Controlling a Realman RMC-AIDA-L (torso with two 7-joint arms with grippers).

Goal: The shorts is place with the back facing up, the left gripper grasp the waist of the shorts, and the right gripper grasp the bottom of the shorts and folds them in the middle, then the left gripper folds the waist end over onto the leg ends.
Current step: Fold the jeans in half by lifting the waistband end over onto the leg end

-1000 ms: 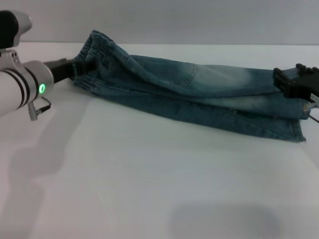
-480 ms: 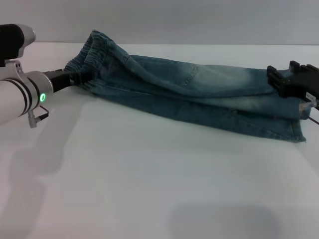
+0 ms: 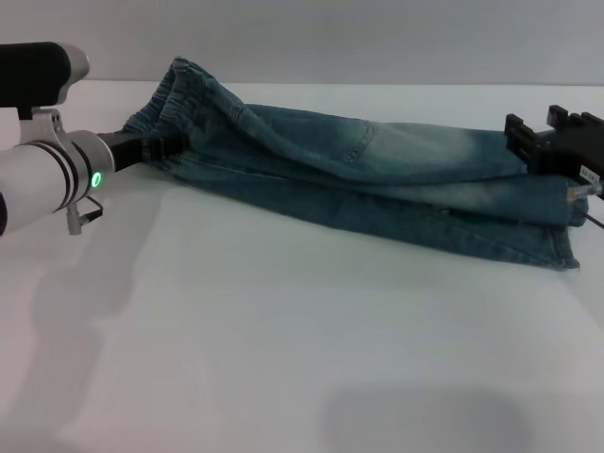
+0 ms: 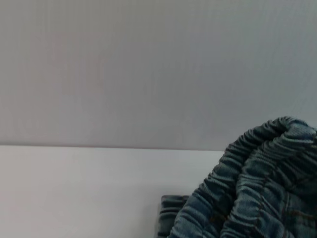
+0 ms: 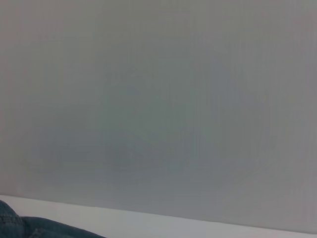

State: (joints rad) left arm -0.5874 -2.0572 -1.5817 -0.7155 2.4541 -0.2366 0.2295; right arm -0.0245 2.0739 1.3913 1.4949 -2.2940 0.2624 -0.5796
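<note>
The blue denim shorts [image 3: 377,175] lie folded lengthwise on the white table [image 3: 283,330], stretched from left to right. Their gathered waist [image 3: 184,90] is at the far left, and the leg hems [image 3: 564,236] are at the right. My left gripper [image 3: 168,145], on the green-lit arm, sits low against the near edge of the waist. The left wrist view shows the ruffled waist band [image 4: 257,188] close up. My right gripper [image 3: 528,142] hovers over the upper layer near the hems. A bit of denim [image 5: 29,229] shows in the right wrist view.
The white table spreads wide in front of the shorts. A plain grey wall [image 3: 377,38] stands just behind the table's far edge. A soft shadow [image 3: 425,420] falls on the near part of the table.
The left arm has swung right and its gripper has dropped lower along the waist's near edge. The right gripper has shifted slightly left and up. The shorts have barely moved.
</note>
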